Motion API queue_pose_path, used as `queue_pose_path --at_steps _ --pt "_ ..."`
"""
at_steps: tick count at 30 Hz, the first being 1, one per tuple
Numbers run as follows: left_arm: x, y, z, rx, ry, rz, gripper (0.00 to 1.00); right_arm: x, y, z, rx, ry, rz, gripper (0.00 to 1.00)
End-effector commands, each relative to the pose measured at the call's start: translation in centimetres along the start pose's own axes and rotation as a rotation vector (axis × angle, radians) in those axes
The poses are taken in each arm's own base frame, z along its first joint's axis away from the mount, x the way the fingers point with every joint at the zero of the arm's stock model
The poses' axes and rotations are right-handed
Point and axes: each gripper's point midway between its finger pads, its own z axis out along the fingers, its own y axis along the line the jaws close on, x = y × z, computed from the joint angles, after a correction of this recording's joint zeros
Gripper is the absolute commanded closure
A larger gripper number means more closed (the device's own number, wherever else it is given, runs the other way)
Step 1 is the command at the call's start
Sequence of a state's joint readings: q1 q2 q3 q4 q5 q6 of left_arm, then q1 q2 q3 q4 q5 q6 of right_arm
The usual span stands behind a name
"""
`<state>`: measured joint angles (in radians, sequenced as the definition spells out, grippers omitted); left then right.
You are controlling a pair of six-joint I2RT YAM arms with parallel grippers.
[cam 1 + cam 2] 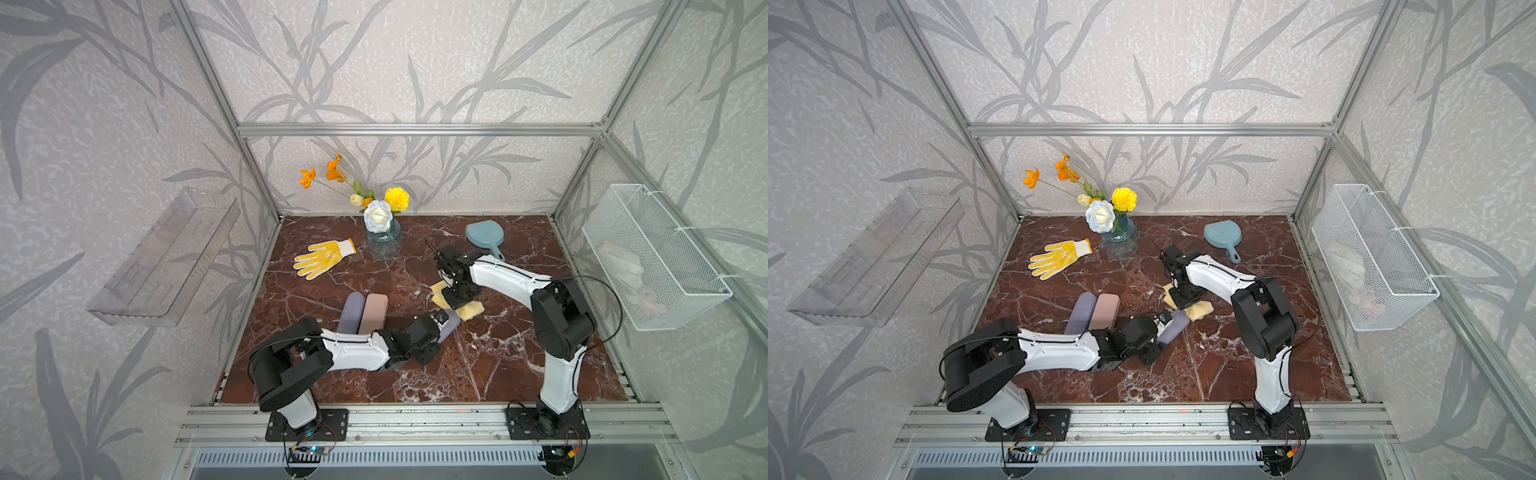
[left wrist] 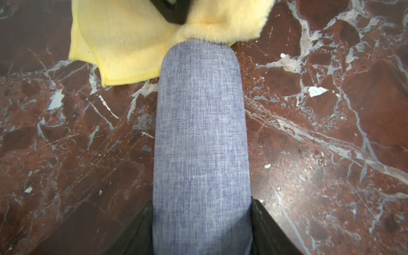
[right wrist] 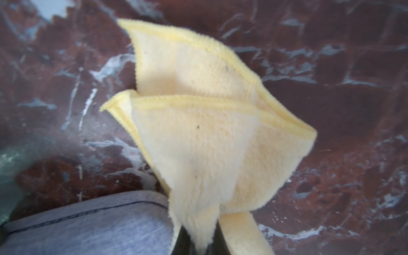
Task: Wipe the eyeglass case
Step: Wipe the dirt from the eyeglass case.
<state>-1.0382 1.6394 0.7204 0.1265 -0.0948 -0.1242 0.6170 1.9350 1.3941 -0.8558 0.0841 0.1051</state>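
A blue-grey fabric eyeglass case (image 2: 202, 136) lies lengthwise between the black fingers of my left gripper (image 2: 202, 220), which is shut on its near end. In both top views the case (image 1: 449, 326) (image 1: 1174, 325) sits low over the marble table, right of centre. My right gripper (image 3: 199, 240) is shut on a folded yellow cloth (image 3: 209, 141). The cloth (image 2: 132, 37) rests against the case's far end and spreads onto the table (image 1: 471, 309). The right gripper (image 1: 457, 301) points down just beyond the case.
A purple case (image 1: 351, 311) and a pink case (image 1: 374, 313) lie side by side behind my left arm. A yellow glove (image 1: 322, 257), a glass vase of flowers (image 1: 384, 243) and a blue dustpan (image 1: 484, 237) stand farther back. A wire basket (image 1: 652, 257) hangs on the right wall.
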Motion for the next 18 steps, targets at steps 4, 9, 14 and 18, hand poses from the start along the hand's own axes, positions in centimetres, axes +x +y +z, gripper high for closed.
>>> queue_pose_path --at_steps 4,9,14,18 --pt "4.3 1.3 1.0 -0.029 0.199 -0.064 1.0 5.4 4.3 -0.7 -0.239 0.057 0.067 1.0" --pt "4.5 2.0 1.1 -0.046 0.23 -0.131 1.0 9.3 5.3 -1.7 -0.31 0.081 0.157 1.0" --pt "4.7 2.4 1.2 -0.044 0.237 -0.161 1.0 11.3 8.1 -4.0 -0.523 0.073 0.221 1.0" --pt "4.8 2.4 1.2 -0.035 0.243 -0.168 1.0 10.8 6.7 -7.5 -0.637 -0.015 0.302 1.0"
